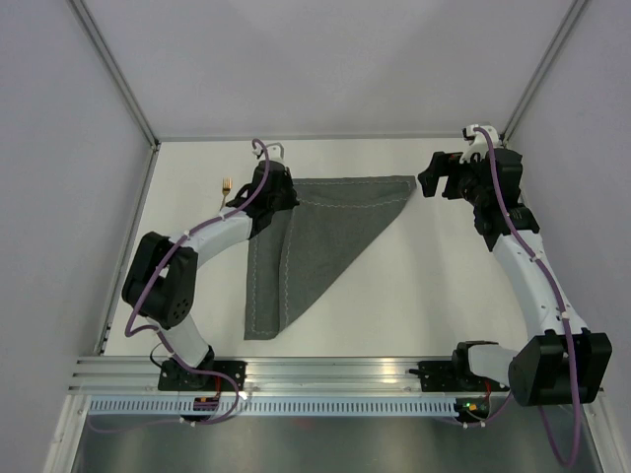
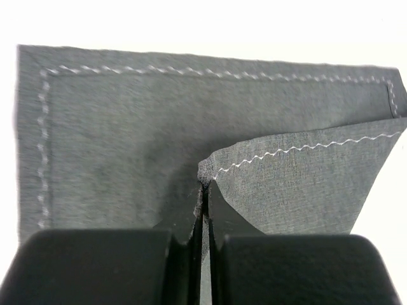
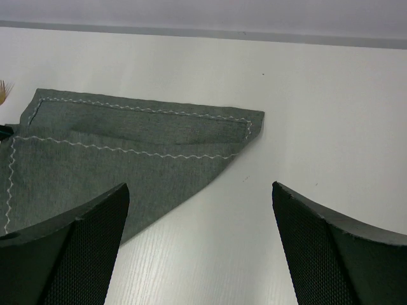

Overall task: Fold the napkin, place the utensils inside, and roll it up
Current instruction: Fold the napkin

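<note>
The left gripper (image 2: 203, 190) is clamped shut on a corner of the napkin (image 1: 325, 227). The pinched corner stands raised above the lower layer. This hold probably serves to carry the corner across and form the diagonal fold.

The right gripper (image 3: 198, 190) has its jaws spread wide and holds nothing. It hovers above bare table just off the napkin's 3 o'clock corner, probably ready to pin or smooth that end.

The napkin lies at the table's centre, doubled into a rough triangle. Its straight edge runs along 12 o'clock and its narrow end points toward 7 o'clock.

What appears to be a gold fork (image 1: 227, 184) lies at the napkin's 10 o'clock, outside the cloth and partly hidden by the left arm.

The table (image 1: 424, 286) is white and matte. Pale walls (image 1: 325, 59) enclose it on three sides. An aluminium rail (image 1: 325, 370) at 6 o'clock carries both arm bases.
</note>
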Tool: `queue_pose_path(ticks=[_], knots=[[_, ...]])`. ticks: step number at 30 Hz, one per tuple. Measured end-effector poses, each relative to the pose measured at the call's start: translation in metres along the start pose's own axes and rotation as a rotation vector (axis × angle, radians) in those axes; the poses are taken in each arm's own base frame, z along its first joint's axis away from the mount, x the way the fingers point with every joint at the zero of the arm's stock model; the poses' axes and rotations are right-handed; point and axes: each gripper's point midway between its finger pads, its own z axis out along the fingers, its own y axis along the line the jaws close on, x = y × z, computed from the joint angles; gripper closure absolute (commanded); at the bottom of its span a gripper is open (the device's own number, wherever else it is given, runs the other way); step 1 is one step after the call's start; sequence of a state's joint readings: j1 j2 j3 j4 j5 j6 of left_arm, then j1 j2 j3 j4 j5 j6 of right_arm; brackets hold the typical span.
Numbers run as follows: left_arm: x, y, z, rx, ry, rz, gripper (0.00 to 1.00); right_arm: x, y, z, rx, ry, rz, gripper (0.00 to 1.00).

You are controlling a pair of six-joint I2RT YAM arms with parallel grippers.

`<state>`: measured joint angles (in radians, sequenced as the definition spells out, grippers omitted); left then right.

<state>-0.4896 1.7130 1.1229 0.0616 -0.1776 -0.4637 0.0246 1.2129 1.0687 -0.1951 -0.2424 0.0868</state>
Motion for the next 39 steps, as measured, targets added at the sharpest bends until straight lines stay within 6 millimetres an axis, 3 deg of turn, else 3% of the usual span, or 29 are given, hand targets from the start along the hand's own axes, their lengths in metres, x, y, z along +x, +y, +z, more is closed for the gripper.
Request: queue_pose_path(ticks=[7,13,30,39], knots=[[-0.037,0.017,0.003,-0.004,-0.039,-0.044,0.98,0.004,0.001,0.003,-0.009,0.014,0.004,0.02],[-0.056,0.024,0.012,-0.001,-0.054,-0.064,0.98,0.006,0.001,0.005,-0.014,0.02,0.01,0.02],[-0.056,0.056,0.033,-0.04,0.003,-0.098,0.98,0.012,0.001,0.009,-0.018,0.039,0.016,0.02],[-0.061,0.062,0.037,-0.043,0.001,-0.106,0.98,0.014,0.0,0.011,-0.018,0.047,0.018,0.02]])
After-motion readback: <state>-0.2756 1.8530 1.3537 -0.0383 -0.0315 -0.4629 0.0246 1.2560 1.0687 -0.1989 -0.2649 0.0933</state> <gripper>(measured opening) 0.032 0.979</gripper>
